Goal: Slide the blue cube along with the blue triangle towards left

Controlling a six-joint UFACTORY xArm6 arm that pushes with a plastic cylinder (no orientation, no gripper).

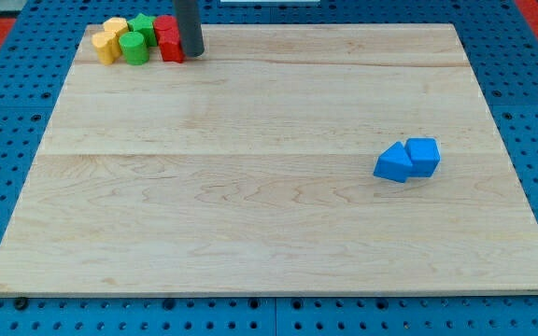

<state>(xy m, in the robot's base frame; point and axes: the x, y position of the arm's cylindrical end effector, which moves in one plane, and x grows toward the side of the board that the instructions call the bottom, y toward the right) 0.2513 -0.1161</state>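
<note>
The blue cube [424, 155] sits on the wooden board at the view's right, touching the blue triangle [394, 163] just to its left. My tip [191, 54] is at the view's top left, far from both blue blocks, right beside a cluster of coloured blocks. The rod comes down from the view's top edge.
At the view's top left stands a tight cluster: yellow blocks [110, 41], green blocks [136, 40] and red blocks [169, 42]. The wooden board [250, 187] lies on a blue pegboard surface [7, 112].
</note>
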